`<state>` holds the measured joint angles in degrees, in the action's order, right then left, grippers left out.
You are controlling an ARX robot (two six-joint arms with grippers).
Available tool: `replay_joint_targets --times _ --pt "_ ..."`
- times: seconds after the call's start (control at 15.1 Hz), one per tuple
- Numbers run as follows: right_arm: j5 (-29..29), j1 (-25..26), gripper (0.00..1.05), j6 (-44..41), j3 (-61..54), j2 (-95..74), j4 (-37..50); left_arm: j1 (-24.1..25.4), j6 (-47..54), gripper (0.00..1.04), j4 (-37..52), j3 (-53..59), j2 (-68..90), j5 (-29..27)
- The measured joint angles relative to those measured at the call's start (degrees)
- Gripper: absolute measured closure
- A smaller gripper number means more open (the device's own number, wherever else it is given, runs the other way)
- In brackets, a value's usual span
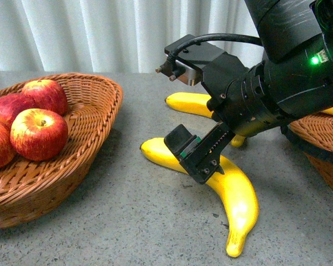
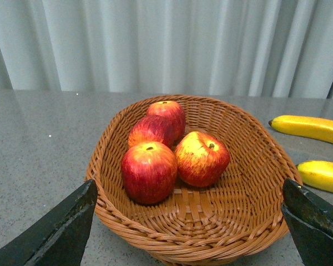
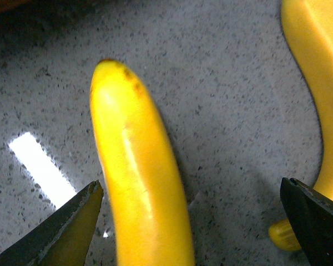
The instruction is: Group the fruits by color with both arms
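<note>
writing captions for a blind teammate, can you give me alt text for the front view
The right gripper hangs open just above a banana lying on a grey table, with a second banana behind it. At left a wicker basket holds red apples; part of another basket shows at far right.

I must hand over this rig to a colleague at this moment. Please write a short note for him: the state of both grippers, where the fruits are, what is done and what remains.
Left gripper: open, empty, facing the left basket.
Right gripper: open, straddling the near banana, one finger on each side, not yet closed on it.
Done: four apples lie in the left basket.
Left: the near banana and the far banana lie on the table. The right basket seems to be their place. Something yellow shows at its rim, but it is cut off by the picture's edge.
</note>
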<state>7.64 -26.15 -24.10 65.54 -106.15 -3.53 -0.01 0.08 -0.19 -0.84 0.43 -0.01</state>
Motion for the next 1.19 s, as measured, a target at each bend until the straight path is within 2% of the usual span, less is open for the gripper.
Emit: replay_joint_targets --times 0.4,0.53,0.73,0.79,0.99,1.19 --pt "1.18 0.28 0.07 -2.62 -3.50 0.15 -1.84 0.00 0.00 0.07 0.00 0.00 0.00 0.00" --pt "1.20 0.28 0.27 -3.37 -4.24 0.15 -1.75 0.00 0.00 0.07 0.00 0.00 0.00 0.00" --pt "1.84 0.35 0.63 -3.87 -4.44 0.31 -1.33 0.00 0.00 0.07 0.00 0.00 0.00 -0.02" --pt "2.36 0.79 0.67 -3.85 -4.44 0.59 -1.49 0.00 0.00 0.07 0.00 0.00 0.00 0.00" --pt "6.67 4.94 0.68 -1.22 -3.56 3.74 -3.19 0.00 0.00 0.07 0.00 0.00 0.00 0.00" --pt "10.58 13.81 0.68 0.96 -0.42 8.31 -1.11 0.00 0.00 0.07 0.00 0.00 0.00 -0.02"
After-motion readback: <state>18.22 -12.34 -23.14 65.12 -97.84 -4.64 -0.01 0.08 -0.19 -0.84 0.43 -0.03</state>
